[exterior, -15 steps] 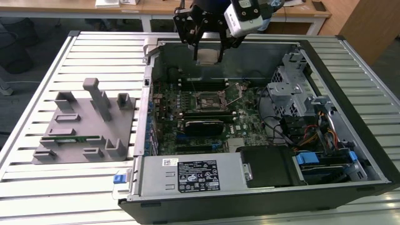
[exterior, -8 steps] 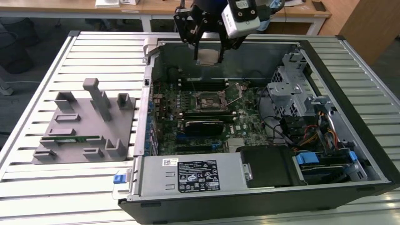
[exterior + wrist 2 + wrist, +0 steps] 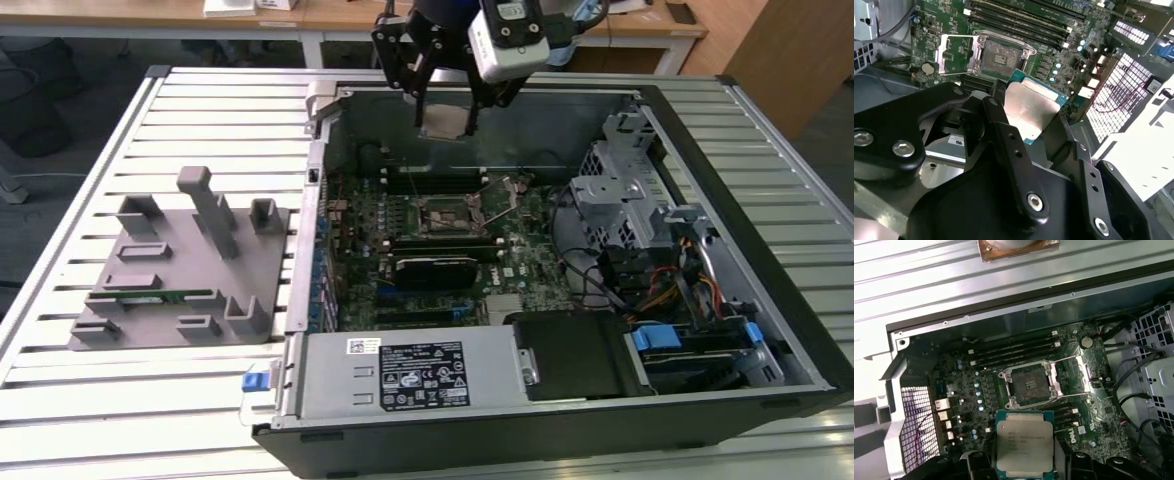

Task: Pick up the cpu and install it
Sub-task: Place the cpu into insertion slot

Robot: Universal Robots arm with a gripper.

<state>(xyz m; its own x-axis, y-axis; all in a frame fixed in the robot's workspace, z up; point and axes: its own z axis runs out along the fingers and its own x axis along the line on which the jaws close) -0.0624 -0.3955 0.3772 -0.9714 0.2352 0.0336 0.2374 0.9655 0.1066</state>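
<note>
The cpu (image 3: 447, 122) is a small square chip with a silvery top, and my gripper (image 3: 450, 118) is shut on it by two opposite edges. It hangs above the motherboard in the open computer case (image 3: 787, 330). In both wrist views the cpu (image 3: 1031, 112) (image 3: 1025, 442) sits between the black fingers (image 3: 1004, 135) and is held level. The open socket (image 3: 447, 213) (image 3: 999, 57) (image 3: 1029, 385) lies on the green motherboard, with its metal frame swung up to one side. The chip is high above the socket, apart from it.
A grey fixture plate (image 3: 174, 270) with upright posts and a green memory stick (image 3: 160, 295) stands on the slatted table at the exterior view's left. Inside the case are a black block (image 3: 434, 268), a power supply (image 3: 400, 370), a drive cage (image 3: 621, 180) and cables (image 3: 667, 290).
</note>
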